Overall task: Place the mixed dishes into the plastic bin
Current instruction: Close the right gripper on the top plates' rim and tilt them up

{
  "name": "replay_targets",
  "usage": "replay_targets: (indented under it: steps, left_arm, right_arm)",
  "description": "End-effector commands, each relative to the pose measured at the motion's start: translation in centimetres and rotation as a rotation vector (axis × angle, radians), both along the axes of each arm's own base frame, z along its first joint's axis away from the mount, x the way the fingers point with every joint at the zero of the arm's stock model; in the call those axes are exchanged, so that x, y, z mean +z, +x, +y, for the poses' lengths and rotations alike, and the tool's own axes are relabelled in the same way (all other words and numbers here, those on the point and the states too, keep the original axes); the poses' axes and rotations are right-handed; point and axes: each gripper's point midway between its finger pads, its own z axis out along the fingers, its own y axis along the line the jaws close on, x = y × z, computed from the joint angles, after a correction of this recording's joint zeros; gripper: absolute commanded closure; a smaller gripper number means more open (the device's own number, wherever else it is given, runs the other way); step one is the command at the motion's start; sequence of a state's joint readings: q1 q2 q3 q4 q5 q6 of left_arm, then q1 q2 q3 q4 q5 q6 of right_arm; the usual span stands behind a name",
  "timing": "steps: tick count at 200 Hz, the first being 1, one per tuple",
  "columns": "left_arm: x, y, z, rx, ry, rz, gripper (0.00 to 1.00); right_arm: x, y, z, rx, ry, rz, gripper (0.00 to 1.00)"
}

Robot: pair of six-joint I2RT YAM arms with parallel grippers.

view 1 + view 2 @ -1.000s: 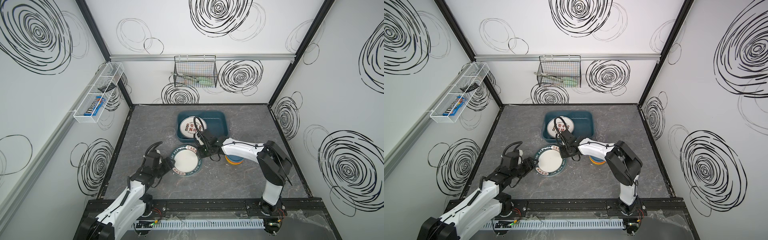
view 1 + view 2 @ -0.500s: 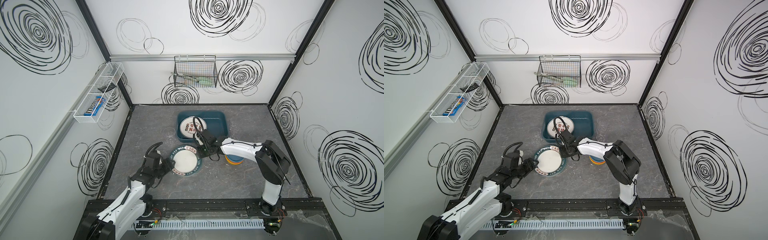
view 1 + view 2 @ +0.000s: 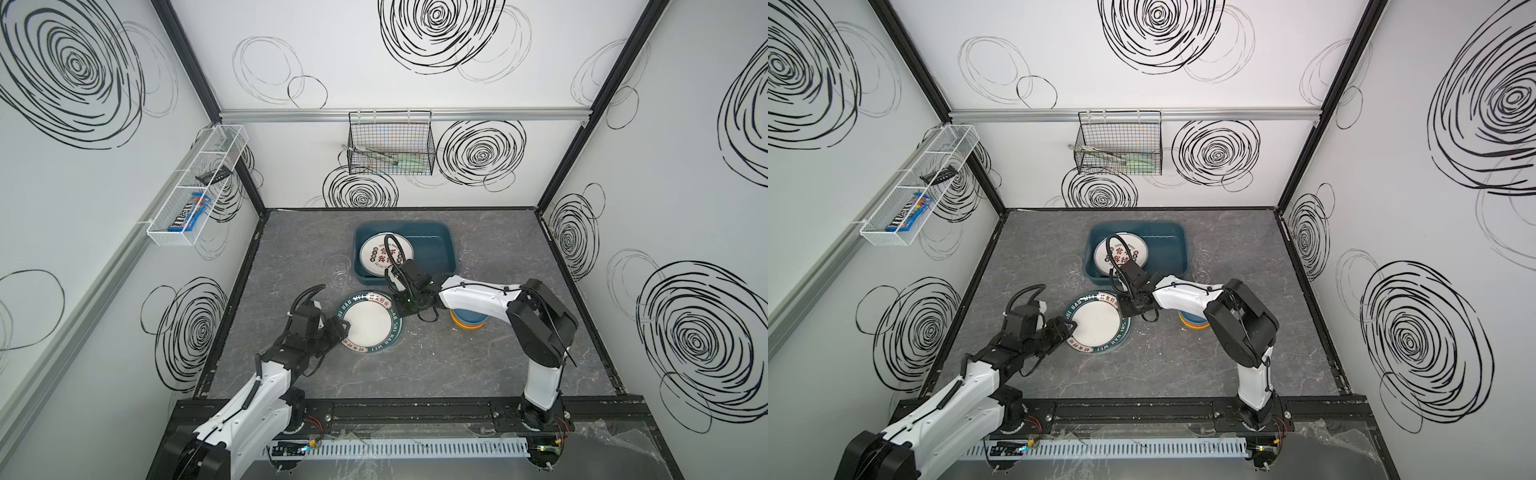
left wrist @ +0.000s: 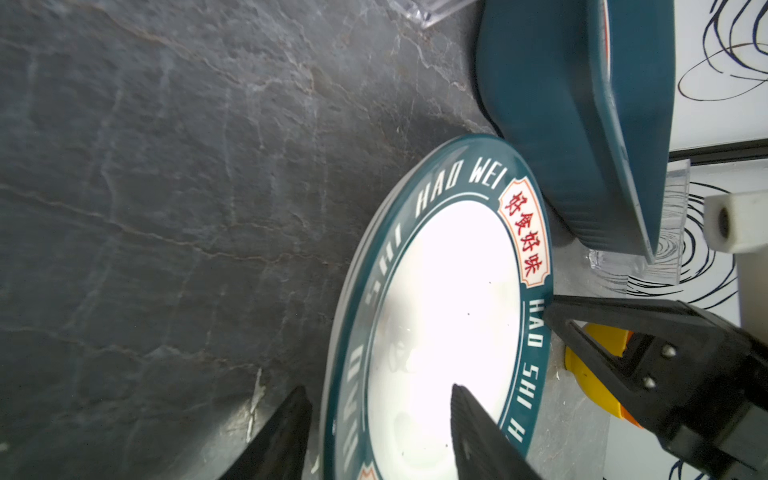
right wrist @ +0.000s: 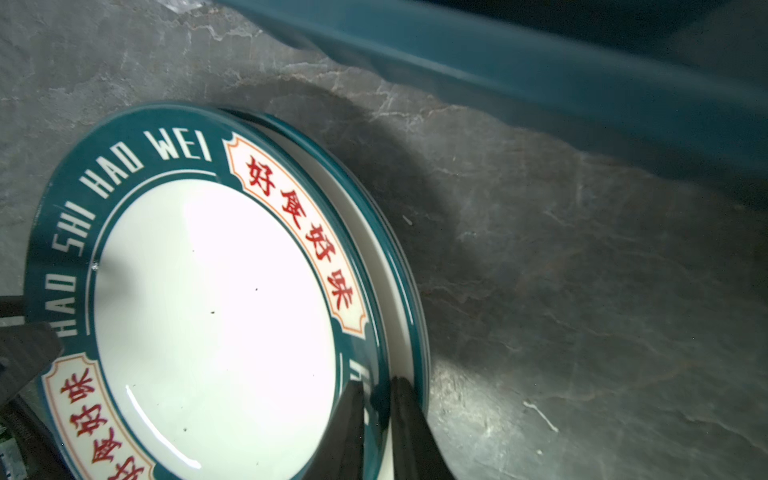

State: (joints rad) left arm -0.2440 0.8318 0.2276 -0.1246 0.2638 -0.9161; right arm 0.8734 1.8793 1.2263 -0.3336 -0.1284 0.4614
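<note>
Grasp of top plate [image 3: 370, 321], lift pending. Left gripper [image 4: 380, 392], near left: fingers apart astride its rim. Plate lies face up on a lower plate [image 5: 401, 270], mid-table; round, no long axis. Right gripper [image 5: 377, 380] pinches the far-right rim. Next: level lift over the near wall of plastic bin [image 3: 432, 255], just beyond, long axis left–right.

Bowl stack [image 3: 469, 321] half hidden under right arm [image 3: 478, 296] — clear cup [image 3: 339, 270] faint.

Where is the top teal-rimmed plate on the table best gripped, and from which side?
Pinch the teal-rimmed plate by its rim, low from the plastic bin side, probably: it lies flat on a lower plate, and there its rim stands clear. The right gripper pinches that spot.
</note>
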Motion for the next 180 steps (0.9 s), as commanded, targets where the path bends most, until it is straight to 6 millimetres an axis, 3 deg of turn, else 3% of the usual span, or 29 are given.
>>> replay_targets:
  steps: [1, 41, 180]
  left_arm:
    - [0.1, 0.1, 0.2, 0.008, 0.006, -0.020, 0.42]
    - [0.1, 0.1, 0.3, 0.017, 0.006, -0.018, 0.45]
    - [1.0, -0.5, 1.5, 0.069, 0.032, -0.014, 0.58]
  right_arm:
    - [0.2, -0.3, 0.9, 0.034, 0.010, 0.007, 0.84]
    - [0.1, -0.5, 1.2, 0.050, 0.020, 0.016, 0.89]
    - [-0.4, -1.4, 2.3, 0.108, 0.049, 0.053, 0.88]
